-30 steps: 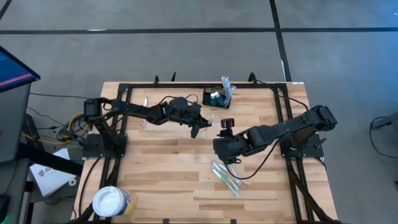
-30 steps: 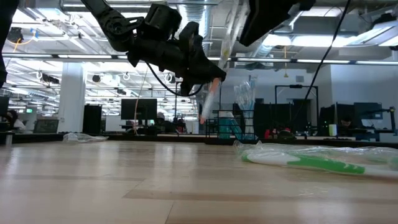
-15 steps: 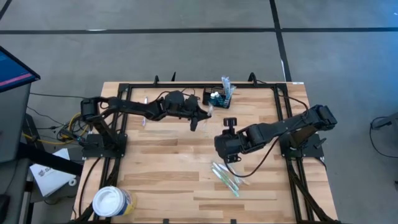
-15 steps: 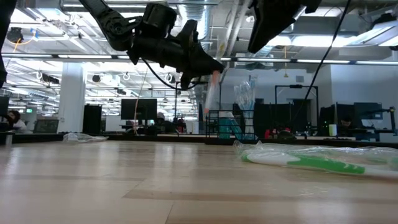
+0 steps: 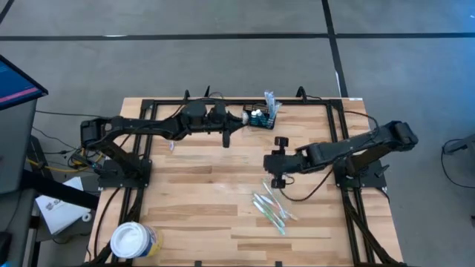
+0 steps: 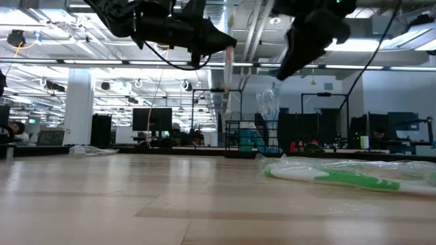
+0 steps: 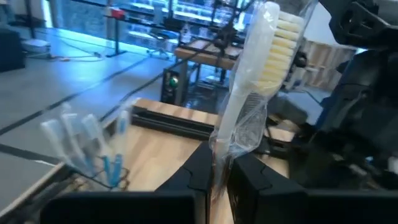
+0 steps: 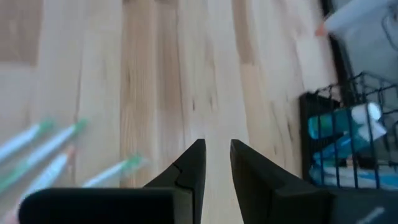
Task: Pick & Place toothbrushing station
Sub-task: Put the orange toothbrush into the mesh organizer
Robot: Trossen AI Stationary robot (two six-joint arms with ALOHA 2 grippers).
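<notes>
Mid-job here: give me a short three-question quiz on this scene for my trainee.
1. True or false: the left tool is shut on a wrapped toothbrush.
2. Where do the loose wrapped toothbrushes lie? A) inside the wire caddy B) on the table, below the right tool in the high view C) beside the white tub
3. Fill in: the right tool holds ____.

Key: 1 true; 2 B; 3 nothing.

High cam looks straight down on my whole table. Low cam sits at tabletop level; both share the caddy.
</notes>
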